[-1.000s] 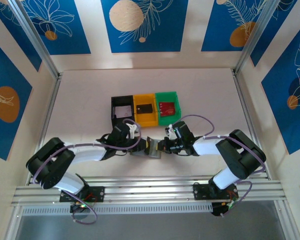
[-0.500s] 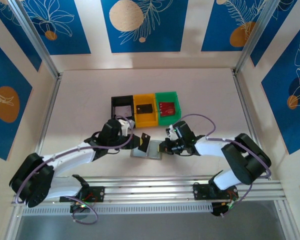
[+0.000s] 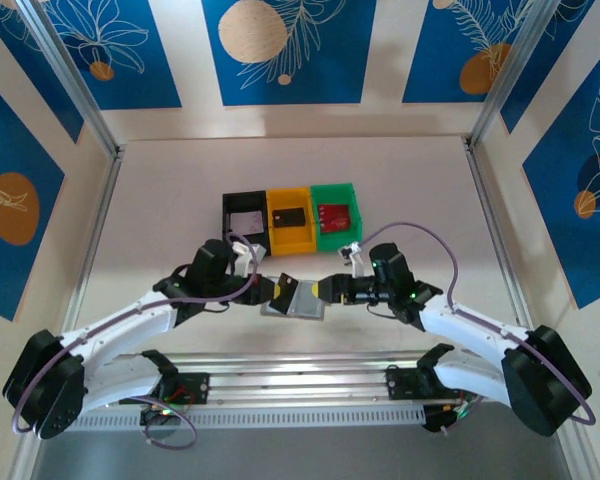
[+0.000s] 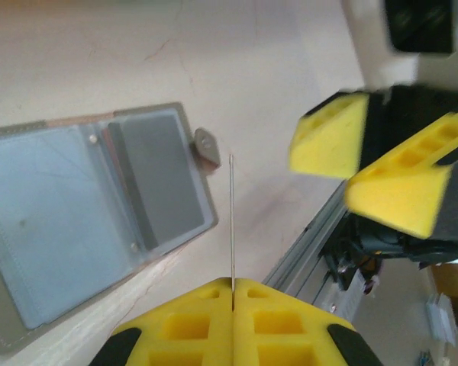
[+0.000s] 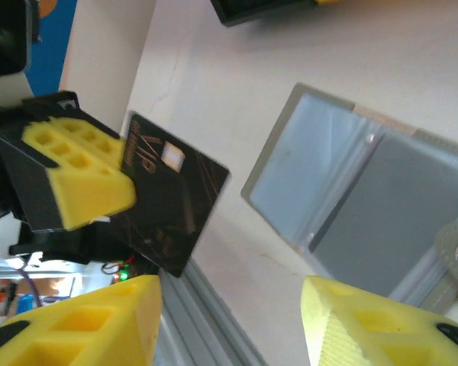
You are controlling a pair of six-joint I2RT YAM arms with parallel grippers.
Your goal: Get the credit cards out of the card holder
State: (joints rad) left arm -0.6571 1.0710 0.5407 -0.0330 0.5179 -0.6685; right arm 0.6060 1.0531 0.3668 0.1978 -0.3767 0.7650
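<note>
- Card holder (image 3: 298,305) lies open and flat on the table (image 3: 160,200), inner panels up. It sits in front of the bins and close to the near rail (image 3: 300,380), between the two grippers.
- The pockets are a pale blue-grey, and one half looks darker than the other. A small snap tab (image 4: 206,146) sticks out from one edge.
- Dark card (image 5: 175,206) is out of the holder, with bare table showing between them. It carries light lettering and a small pale chip patch. From the left wrist it shows edge-on, as a thin line.
- Left gripper (image 4: 233,293) is clamped on the card, its yellow pads pressed together on the card's left edge. It hangs just left of the holder.
- Right gripper (image 5: 229,320) has its jaws apart with nothing between them. It is just right of the holder, facing the card and the left gripper.
- Three bins stand in a row, touching, behind the holder:
  - Black bin (image 3: 245,215) holds something whitish.
  - Yellow bin (image 3: 290,218) holds a dark card.
  - Green bin (image 3: 335,212) holds a red one.
</note>
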